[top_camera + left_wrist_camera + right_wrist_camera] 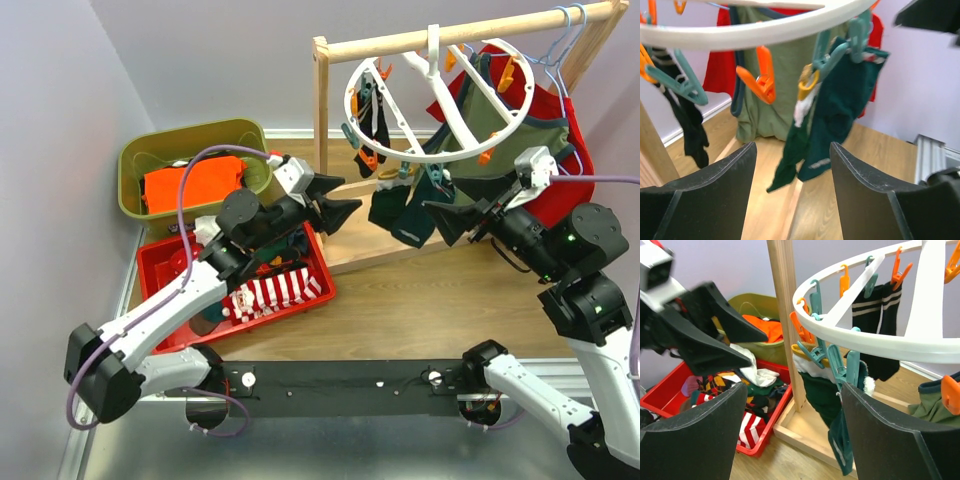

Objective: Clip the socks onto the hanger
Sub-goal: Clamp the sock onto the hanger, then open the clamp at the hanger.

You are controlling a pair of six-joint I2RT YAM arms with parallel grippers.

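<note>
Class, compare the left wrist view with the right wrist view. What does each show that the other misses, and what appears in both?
Only the left wrist view shows the red shirt hanging behind the olive shirt. Only the right wrist view shows the red tray of loose socks, the green bin holding an orange garment, and the left gripper, which is open. Both show the white ring hanger, dark green socks held in teal clips, and the wooden rack's post.
</note>
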